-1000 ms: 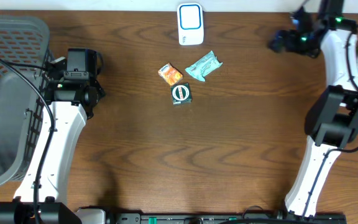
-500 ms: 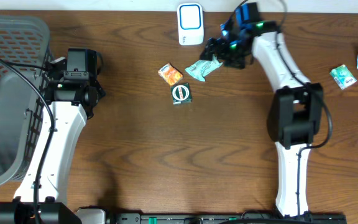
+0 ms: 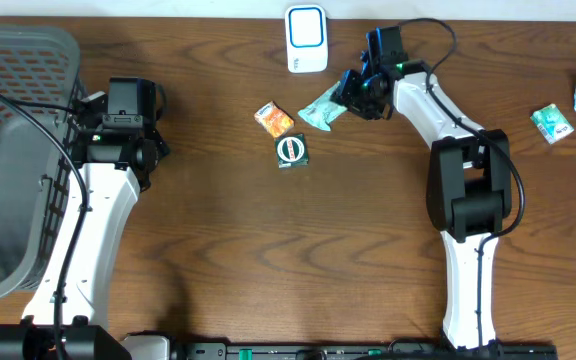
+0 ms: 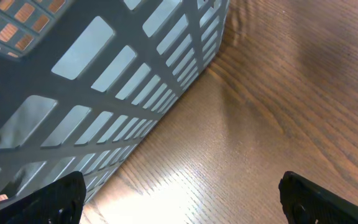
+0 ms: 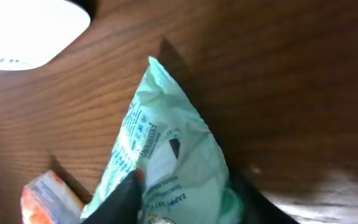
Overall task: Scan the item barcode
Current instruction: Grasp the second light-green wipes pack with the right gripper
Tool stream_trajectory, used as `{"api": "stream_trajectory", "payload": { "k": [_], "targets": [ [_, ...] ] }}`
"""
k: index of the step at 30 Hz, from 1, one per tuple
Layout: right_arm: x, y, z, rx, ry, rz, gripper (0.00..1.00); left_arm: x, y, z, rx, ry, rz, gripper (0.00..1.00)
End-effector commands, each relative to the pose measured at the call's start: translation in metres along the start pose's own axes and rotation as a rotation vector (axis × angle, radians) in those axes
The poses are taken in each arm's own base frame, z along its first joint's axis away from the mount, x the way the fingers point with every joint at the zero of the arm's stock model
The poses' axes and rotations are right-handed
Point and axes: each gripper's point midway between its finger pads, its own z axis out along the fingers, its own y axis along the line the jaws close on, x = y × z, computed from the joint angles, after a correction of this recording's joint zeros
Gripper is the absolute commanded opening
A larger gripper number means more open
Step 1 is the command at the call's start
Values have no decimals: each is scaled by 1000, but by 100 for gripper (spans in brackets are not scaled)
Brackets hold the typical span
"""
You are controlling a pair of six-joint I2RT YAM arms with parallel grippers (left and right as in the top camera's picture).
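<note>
Dark wood-grain desk fills the overhead view, with a white scanner (image 3: pixel 307 38) at its far edge and a grey basket (image 3: pixel 8 150) off to your left. Your right pincer (image 3: pixel 353 95) looks clenched on the right end of the mint-green packet (image 3: pixel 323 108). The packet sits near the scanner, beside an orange packet (image 3: pixel 274 119) and a dark round-labelled item (image 3: pixel 291 151). The wrist view shows the right pincer's fingers (image 5: pixel 120 199) pressed against both sides of the crinkled film. Your left pincer (image 4: pixel 179 202) hangs released beside the basket, holding nothing. To do this step well, make sure the pinch is firm before you lift, since thin film is likely to slip. Raise the packet clear of its neighbours, then turn its printed side towards the scanner face and hold it flat and steady. Which face carries the barcode cannot be told from these views.
</note>
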Motion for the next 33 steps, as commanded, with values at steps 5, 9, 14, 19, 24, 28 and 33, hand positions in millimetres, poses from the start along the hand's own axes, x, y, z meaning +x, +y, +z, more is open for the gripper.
{"api": "stream_trajectory", "payload": {
  "k": [5, 9, 14, 19, 24, 28, 33],
  "targets": [
    [14, 46, -17, -263, 91, -135, 1, 0, 5, 2, -27, -4, 15, 98],
    [12, 82, -54, -466, 91, -269, 1, 0, 5, 2, -27, -4, 15, 98],
    [16, 123, -109, -655, 43, -498, 1, 0, 5, 2, -27, -4, 15, 98],
    [10, 146, -146, -693, -48, -592, 1, 0, 5, 2, -27, -4, 15, 97],
    [7, 163, -160, -729, -96, -622, 1, 0, 5, 2, -27, -4, 15, 97],
    [6, 164, -161, -732, -88, -589, 1, 0, 5, 2, -27, -4, 15, 98],
    [6, 164, -161, -730, -89, -589, 1, 0, 5, 2, -27, -4, 15, 98]
  ]
}}
